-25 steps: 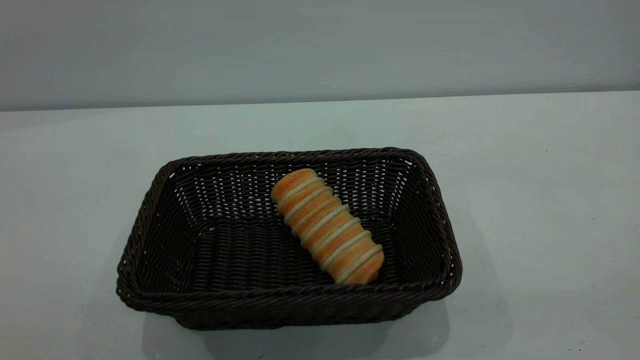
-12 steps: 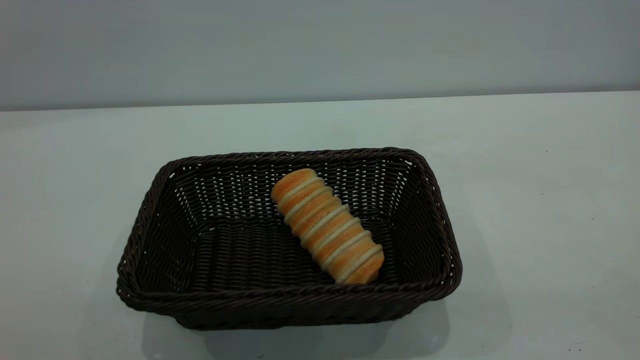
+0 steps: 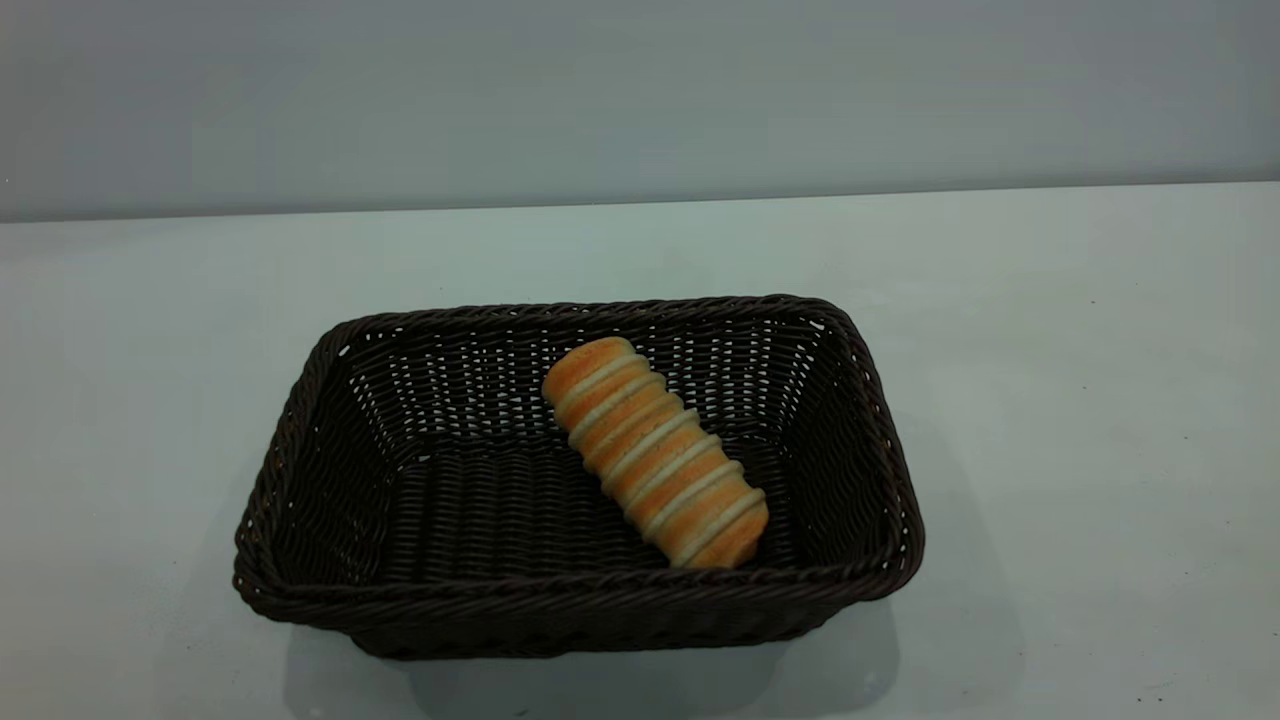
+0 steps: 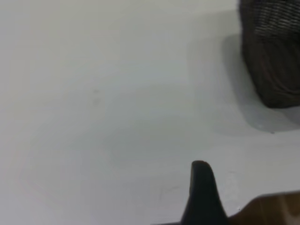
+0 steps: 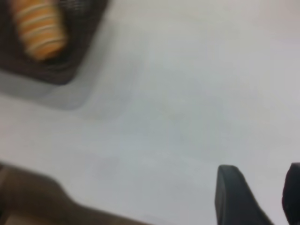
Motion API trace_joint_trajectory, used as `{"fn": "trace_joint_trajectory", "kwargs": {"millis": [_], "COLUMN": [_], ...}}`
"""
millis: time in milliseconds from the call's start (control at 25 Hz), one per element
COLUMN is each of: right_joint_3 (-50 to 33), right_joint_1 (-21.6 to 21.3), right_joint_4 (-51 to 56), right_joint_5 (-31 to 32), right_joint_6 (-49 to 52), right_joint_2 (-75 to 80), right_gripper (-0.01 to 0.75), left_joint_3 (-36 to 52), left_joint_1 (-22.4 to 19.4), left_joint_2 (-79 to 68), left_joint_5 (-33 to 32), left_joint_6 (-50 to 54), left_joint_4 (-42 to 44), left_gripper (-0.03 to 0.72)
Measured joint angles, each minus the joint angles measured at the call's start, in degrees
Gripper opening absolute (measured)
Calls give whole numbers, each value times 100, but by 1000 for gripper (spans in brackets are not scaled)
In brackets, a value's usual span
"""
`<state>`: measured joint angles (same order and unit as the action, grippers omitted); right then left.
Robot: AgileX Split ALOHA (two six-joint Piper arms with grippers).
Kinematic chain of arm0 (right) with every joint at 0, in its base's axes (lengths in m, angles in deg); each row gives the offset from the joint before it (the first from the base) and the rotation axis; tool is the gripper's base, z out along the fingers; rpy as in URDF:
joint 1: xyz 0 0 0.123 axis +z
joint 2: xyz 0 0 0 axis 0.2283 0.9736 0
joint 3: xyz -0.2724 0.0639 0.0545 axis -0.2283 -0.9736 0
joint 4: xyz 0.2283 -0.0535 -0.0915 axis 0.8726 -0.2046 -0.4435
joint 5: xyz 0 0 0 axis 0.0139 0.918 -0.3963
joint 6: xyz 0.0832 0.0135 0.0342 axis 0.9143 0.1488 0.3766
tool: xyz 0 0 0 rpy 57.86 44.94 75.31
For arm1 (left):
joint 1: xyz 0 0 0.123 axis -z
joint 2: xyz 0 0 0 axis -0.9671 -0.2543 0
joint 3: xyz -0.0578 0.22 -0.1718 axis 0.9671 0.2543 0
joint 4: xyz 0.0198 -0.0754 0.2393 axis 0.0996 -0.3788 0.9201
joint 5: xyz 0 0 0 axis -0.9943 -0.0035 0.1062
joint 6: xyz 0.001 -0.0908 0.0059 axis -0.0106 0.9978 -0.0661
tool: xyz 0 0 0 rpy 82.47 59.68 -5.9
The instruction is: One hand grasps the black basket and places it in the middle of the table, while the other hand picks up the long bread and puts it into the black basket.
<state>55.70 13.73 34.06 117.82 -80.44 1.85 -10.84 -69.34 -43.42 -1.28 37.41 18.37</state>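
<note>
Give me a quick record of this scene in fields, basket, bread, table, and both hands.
basket: black basket standing on the table, near the middle of the exterior view
bread: long bread lying diagonally inside the basket, toward its right half
table: white table
left hand: left hand over bare table, apart from the basket, only one finger in view
right hand: right hand partly closed, over bare table, apart from the basket, holding nothing
task state: bread already in basket

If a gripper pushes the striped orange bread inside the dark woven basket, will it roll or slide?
The oblong golden-orange bread roll looks rounded, so it would probably roll sideways. Its ridges and the dark woven wicker basket's ribbed floor likely resist sliding. The sloping walls should stop it.
</note>
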Motion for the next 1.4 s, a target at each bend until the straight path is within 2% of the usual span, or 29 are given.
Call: {"fn": "trace_joint_trajectory", "kwargs": {"millis": [280,440,1400], "right_joint_3": [0,0,0], "right_joint_1": [-245,-394,-403], "right_joint_4": [46,88,130], "right_joint_5": [0,0,4], "right_joint_6": [0,0,0], "right_joint_2": [0,0,0], "right_gripper": [238,238,238], "left_joint_3": [0,0,0], "left_joint_1": [-89,-315,-353], "left_joint_2": [0,0,0], "left_joint_5": [0,0,4], "left_joint_6": [-5,-11,-11], "left_joint_4": [0,-1,-1], "left_gripper": [585,585,585]}}
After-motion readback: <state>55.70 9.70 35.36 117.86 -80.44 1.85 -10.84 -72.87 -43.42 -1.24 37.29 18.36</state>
